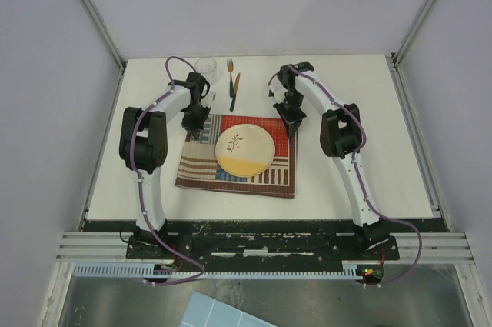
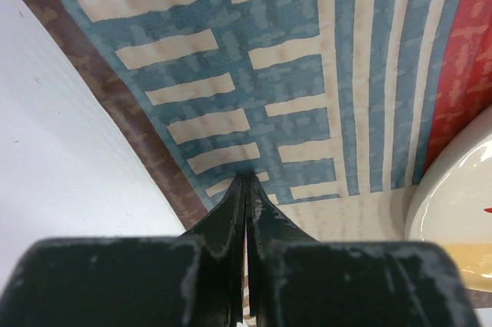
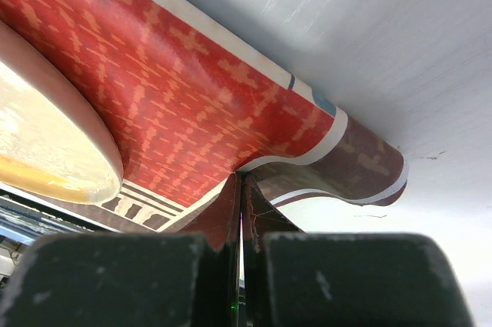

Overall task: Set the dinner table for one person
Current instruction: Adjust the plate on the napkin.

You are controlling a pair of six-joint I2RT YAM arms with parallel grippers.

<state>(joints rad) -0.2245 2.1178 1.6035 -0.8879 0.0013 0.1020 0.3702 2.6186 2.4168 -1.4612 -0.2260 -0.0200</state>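
top: white dinner table (image 1: 369,165) fills the view, striped placemat (image 1: 201,169) at its middle under a plate (image 1: 243,149); glass (image 1: 205,67), fork (image 1: 230,73) and knife (image 1: 234,90) beyond | left wrist: left gripper (image 2: 245,182) pinched on the placemat's edge | right wrist: right gripper (image 3: 241,181) clamped on the placemat's raised red corner

Dinner table (image 1: 369,165): white, flat, metal-framed edges. Directly on it: one striped patchwork placemat (image 1: 201,167), centre; beyond it, one clear glass (image 1: 206,66), one fork (image 1: 229,65), one knife (image 1: 234,90), close together.
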